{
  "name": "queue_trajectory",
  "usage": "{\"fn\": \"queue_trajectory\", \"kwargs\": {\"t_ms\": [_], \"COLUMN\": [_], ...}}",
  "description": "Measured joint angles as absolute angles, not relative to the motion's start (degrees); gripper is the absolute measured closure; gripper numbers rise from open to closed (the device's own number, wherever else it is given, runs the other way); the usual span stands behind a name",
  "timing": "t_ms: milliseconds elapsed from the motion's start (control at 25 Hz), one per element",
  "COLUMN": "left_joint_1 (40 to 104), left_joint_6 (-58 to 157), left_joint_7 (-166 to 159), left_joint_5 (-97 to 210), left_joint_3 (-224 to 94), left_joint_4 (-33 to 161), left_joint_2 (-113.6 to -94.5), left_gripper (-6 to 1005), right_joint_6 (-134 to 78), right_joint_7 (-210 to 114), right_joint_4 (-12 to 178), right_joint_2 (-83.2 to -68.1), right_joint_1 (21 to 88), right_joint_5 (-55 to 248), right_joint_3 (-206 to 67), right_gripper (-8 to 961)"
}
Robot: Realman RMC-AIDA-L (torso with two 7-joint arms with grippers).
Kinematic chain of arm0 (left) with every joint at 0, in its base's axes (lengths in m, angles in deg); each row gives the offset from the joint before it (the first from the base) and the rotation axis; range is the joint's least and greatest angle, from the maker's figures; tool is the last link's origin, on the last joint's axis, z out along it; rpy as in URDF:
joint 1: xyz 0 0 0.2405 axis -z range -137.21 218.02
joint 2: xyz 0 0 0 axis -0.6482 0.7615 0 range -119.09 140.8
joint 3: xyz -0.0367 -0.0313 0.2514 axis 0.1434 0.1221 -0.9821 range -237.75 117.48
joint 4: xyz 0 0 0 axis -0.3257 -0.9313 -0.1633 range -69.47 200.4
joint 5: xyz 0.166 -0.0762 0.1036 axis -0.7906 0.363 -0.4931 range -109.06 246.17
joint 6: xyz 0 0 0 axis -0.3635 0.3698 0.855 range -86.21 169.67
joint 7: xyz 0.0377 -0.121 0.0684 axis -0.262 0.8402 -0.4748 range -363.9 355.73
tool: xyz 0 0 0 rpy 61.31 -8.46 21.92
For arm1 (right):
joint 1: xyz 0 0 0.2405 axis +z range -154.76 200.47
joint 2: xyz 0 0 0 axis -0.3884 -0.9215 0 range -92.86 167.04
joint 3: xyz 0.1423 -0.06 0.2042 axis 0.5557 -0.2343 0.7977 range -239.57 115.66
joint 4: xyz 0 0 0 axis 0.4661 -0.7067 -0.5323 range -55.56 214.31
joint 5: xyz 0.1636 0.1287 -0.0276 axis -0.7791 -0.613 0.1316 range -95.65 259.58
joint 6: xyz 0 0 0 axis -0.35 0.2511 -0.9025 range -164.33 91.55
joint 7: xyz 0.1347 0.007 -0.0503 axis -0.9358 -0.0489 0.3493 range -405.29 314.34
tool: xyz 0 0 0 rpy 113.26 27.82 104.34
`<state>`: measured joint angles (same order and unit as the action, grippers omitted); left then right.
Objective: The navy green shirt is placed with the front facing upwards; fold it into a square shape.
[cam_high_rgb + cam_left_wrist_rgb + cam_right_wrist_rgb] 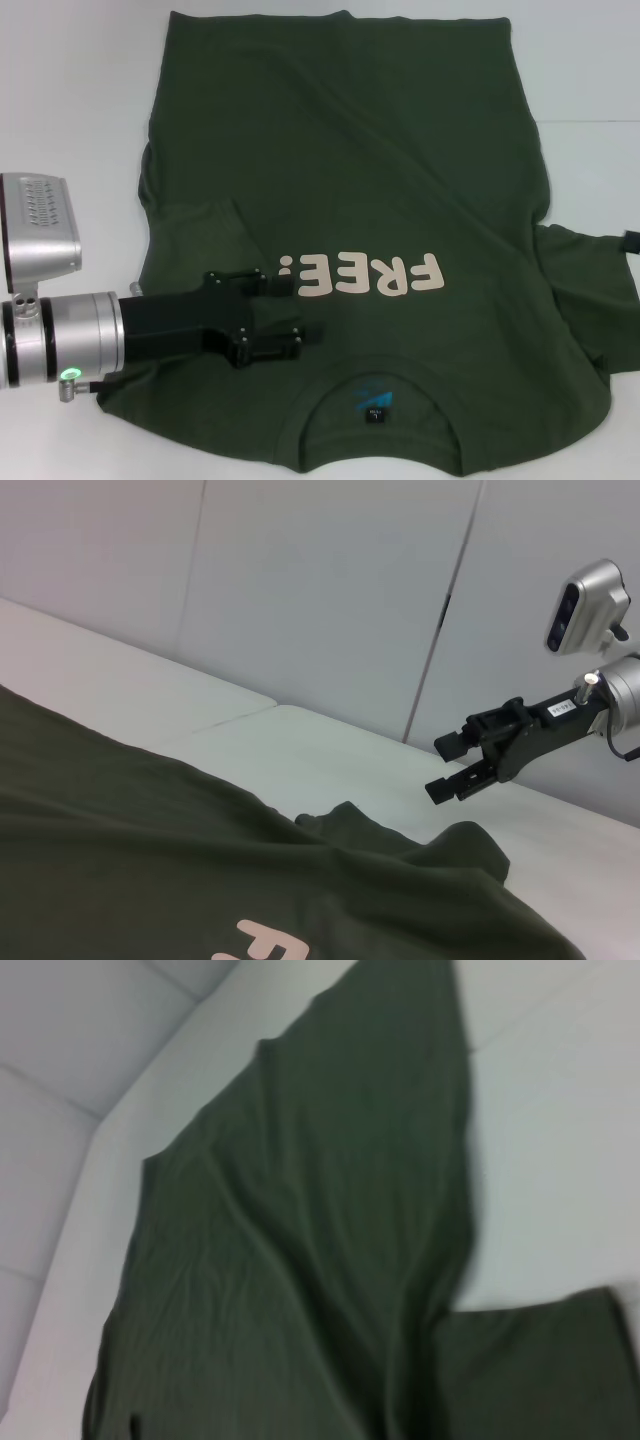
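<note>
White table (80,90) | navy green shirt (350,180) spread | right gripper (462,766) in left wrist view

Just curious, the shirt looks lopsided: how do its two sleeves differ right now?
The left sleeve is folded inward onto the body of the navy green shirt; the right sleeve sticks out sideways on the table. The open left gripper hovers by the left sleeve; the open right gripper hangs clear of the right sleeve. Both sleeves are short and olive-green.
</note>
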<state>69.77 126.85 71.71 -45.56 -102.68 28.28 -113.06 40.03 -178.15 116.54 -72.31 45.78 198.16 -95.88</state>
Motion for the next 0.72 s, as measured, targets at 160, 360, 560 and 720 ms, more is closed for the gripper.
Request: {"fn": "queue_trajectory", "kwargs": {"t_ms": [160,360,560,720], "left_joint_1": [69.95,70.09,70.19,70.20], "left_joint_6": [126.88,127.94,128.08,128.11], "left_joint_7": [71.84,72.13,72.22,72.23], "left_joint_5": [-45.56,-45.57,-45.60,-45.62], "left_joint_3": [-102.84,-103.43,-103.46,-103.46], "left_joint_4": [28.51,28.46,28.43,28.51], "left_joint_2": [-113.07,-113.07,-113.07,-113.07], "left_gripper": [234,234,233,233], "right_joint_6": [40.38,41.14,40.75,40.16], "right_joint_7": [-178.25,-178.23,-177.86,-177.12], "right_joint_4": [116.59,116.59,116.56,116.04], "right_joint_2": [-71.98,-71.76,-71.93,-72.40], "right_joint_1": [43.78,42.30,41.95,42.14], "right_joint_5": [198.58,198.76,200.89,201.60], "right_joint_3": [-94.27,-93.97,-93.90,-93.87], "right_gripper": [156,164,172,179]}}
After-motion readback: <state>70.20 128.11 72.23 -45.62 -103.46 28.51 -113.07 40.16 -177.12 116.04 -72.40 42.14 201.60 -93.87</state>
